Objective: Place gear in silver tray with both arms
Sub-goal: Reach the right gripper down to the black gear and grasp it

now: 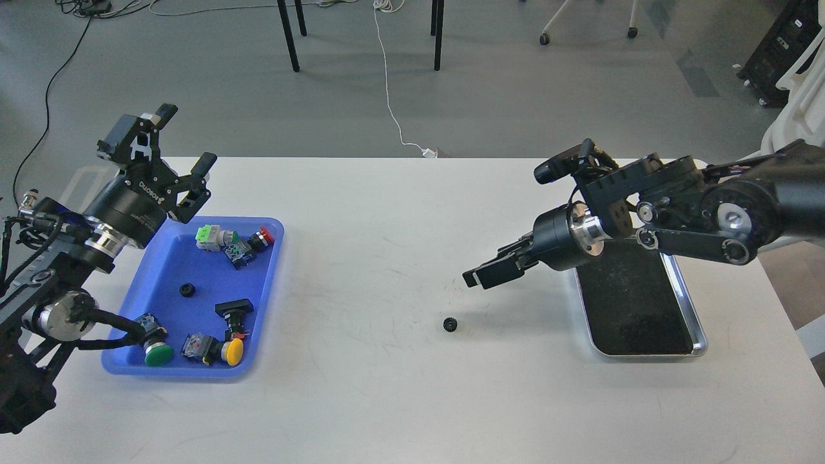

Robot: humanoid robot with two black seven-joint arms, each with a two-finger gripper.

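Observation:
A small black gear (450,324) lies on the white table, left of the silver tray (650,353). The tray's black inside is empty, and my right arm covers its far end. My right gripper (482,269) hangs low over the table, just above and to the right of the gear, pointing left and down. Its fingers stand a little apart with nothing between them. My left gripper (186,138) is open and empty, raised above the far left corner of the blue tray.
A blue plastic tray (161,267) at the left holds several push-button switches and a second small black gear (187,290). Chair legs and cables are on the floor beyond the table's far edge.

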